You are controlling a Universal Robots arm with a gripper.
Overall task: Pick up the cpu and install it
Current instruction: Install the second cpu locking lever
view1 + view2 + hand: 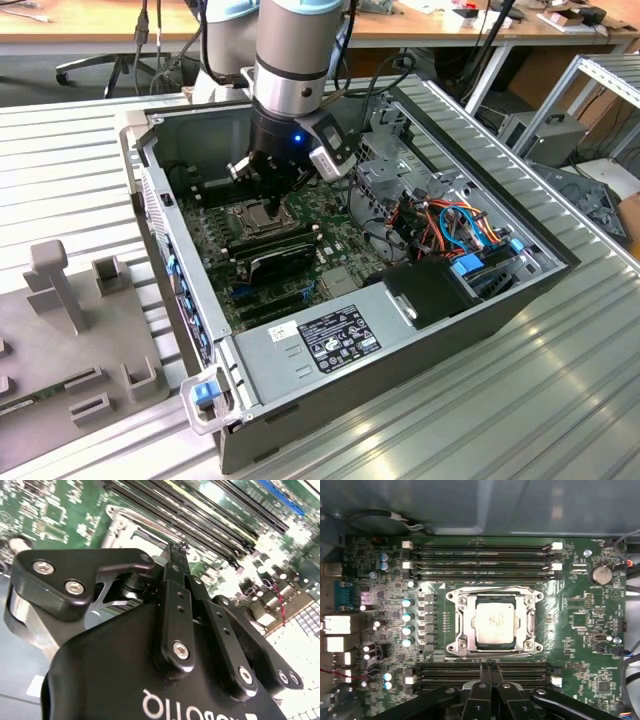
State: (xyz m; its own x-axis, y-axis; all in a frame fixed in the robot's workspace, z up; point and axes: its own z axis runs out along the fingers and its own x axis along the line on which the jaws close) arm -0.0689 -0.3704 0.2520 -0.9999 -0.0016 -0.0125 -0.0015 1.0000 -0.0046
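Observation:
The cpu [494, 624], a dull grey-tan square, lies flat inside the silver metal-framed socket [460, 630] on the green motherboard [580, 645]. My gripper [489, 667] hangs over the socket, its two thin black fingers pressed together with nothing between them. In the second wrist view the gripper [177, 550] points down at the board near the socket's frame [117, 527]. In the exterior view the gripper [268, 190] sits low inside the open computer case, right above the socket [262, 217].
The case walls [330, 385] surround the board. Long black memory slots [480, 560] flank the socket on two sides. Drive cages and bundled coloured cables [450, 225] fill the exterior view's right half of the case. A grey fixture block [60, 285] lies on the table outside.

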